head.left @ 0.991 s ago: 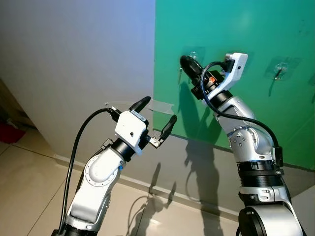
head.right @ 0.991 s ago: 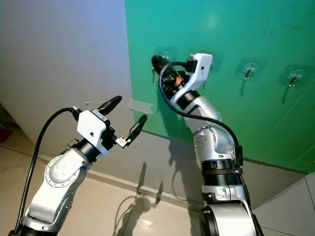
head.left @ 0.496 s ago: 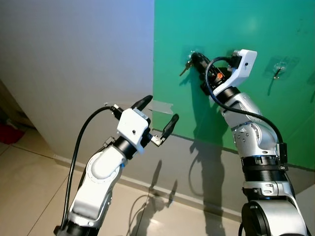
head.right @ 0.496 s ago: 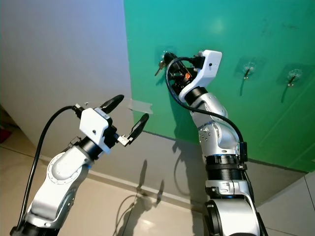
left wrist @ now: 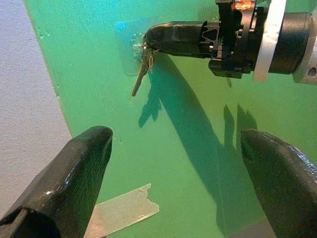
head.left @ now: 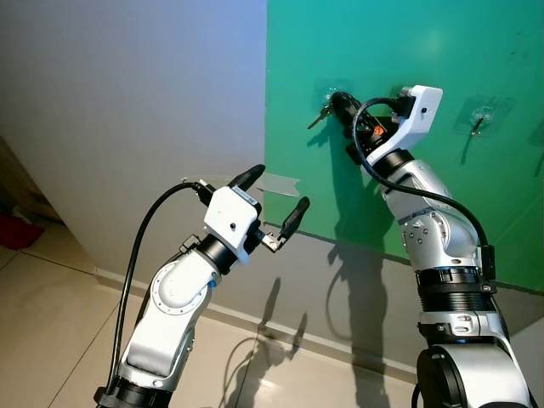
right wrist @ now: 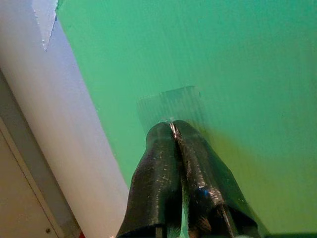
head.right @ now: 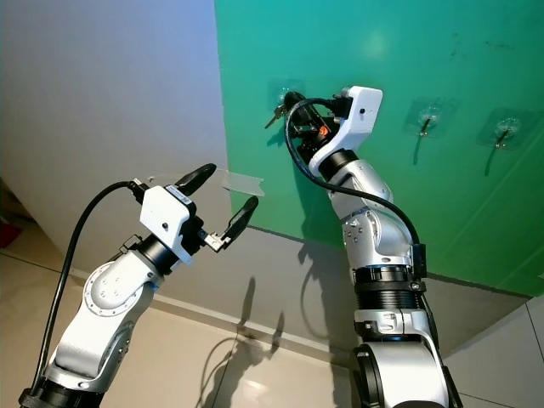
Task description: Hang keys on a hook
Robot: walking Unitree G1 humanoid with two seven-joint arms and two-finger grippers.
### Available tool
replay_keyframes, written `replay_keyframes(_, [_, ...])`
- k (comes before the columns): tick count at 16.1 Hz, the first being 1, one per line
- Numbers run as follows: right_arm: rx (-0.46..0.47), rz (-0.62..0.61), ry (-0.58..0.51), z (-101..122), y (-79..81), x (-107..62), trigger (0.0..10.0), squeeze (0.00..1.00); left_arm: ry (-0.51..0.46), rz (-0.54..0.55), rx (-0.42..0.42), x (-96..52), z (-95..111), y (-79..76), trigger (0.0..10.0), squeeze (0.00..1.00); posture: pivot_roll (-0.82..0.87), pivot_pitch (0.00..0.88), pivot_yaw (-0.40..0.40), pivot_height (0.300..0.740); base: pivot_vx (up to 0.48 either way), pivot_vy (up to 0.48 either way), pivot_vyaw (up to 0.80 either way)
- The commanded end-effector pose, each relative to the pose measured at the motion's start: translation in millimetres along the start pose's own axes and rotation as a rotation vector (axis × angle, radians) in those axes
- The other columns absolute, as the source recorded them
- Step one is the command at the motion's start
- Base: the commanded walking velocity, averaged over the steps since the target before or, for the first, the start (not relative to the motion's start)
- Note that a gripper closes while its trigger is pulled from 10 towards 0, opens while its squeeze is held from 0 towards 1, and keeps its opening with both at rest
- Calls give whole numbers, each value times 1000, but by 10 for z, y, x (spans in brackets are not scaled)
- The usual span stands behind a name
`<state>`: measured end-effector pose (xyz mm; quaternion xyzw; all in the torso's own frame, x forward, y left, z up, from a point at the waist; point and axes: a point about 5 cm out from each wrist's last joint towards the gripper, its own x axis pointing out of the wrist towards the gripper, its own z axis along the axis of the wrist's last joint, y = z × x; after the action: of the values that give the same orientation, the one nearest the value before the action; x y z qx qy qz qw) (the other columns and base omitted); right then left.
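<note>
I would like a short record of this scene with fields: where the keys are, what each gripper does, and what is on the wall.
keys: hanging down at the leftmost hook, pinched at the ring
right gripper: shut on the keys, fingertips at the hook on the green board
left gripper: open, held in front of the wall lower down, holding nothing
other hooks: clear stick-on hooks further right on the board, nothing on them
tape: a strip across the board's left edge
task state: cannot tell whether the ring is on the hook
</note>
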<state>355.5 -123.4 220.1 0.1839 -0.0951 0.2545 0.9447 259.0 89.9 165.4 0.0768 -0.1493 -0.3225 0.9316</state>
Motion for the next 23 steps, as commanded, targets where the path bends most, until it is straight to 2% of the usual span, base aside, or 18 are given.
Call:
replay_keyframes(1, [10, -2, -3, 40, -13, -8, 10000, 0, -8, -8, -1, 34, 24, 2, 10000, 0, -90, 0, -7, 740, 0, 0, 0])
replay_keyframes(3, [47, 113, -38, 103, 132, -28, 10000, 0, -8, -7, -3, 23, 27, -6, 10000, 0, -87, 0, -10, 740, 0, 0, 0])
replay_keyframes(7, [58, 155, -43, 106, 201, -50, 10000, 0, -5, -3, -1, 23, 27, 5, 10000, 0, -83, 0, -11, 740, 0, 0, 0])
replay_keyframes(11, [41, 105, 8, 25, 129, -93, 10000, 0, -3, -13, -1, 37, 24, -1, 10000, 0, -89, 0, -1, 740, 0, 0, 0])
replay_keyframes(15, [8, 29, 24, -4, 41, -62, 10000, 0, -2, -16, 0, 38, 21, -7, 10000, 0, -86, 0, -6, 740, 0, 0, 0])
replay_keyframes(23, [13, -8, 32, -39, 14, -11, 10000, 0, 3, -9, 5, 8, 20, 10, 10000, 0, -75, 0, -11, 740, 0, 0, 0])
